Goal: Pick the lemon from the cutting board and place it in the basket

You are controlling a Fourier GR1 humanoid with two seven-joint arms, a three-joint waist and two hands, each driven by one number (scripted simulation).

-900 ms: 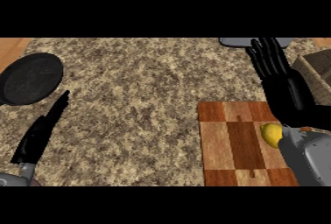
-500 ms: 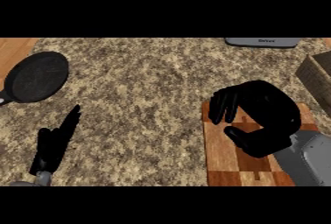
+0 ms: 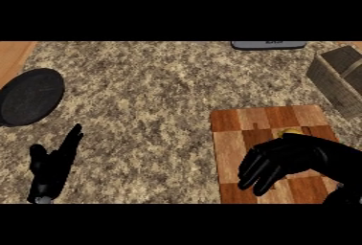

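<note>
No text can be read anywhere — the grey slab (image 3: 268,45) at the view's top edge carries a small dark mark, too blurred to read.

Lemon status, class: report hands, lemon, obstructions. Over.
Left hand open, resting lower left. Right hand covering lemon on cutting board, grasp unclear. Basket far right, nothing between.

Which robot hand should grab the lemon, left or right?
Right. The right robot hand hangs over the striped wooden cutting board, right beside the yellow lemon; the left robot hand rests far off.
</note>
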